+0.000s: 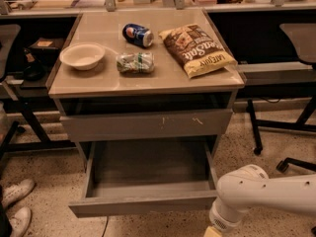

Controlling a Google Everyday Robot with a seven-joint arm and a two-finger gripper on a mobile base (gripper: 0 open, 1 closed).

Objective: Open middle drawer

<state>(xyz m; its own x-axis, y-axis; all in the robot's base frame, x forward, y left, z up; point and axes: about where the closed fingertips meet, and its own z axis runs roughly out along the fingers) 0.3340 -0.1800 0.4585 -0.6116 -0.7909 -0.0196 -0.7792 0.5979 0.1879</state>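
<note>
The middle drawer is the plain grey one. It stands pulled out toward me, and its empty inside is in view. Above it is the taller grey front with white scratch marks, which is closed. My white arm comes in from the bottom right, just right of the open drawer's front corner. Of my gripper only a yellowish tip shows at the bottom edge, below that corner and apart from the drawer.
On the cabinet top lie a white bowl, a crumpled green packet, a blue can and a brown chip bag. Chair legs stand at the right and white shoes at the bottom left.
</note>
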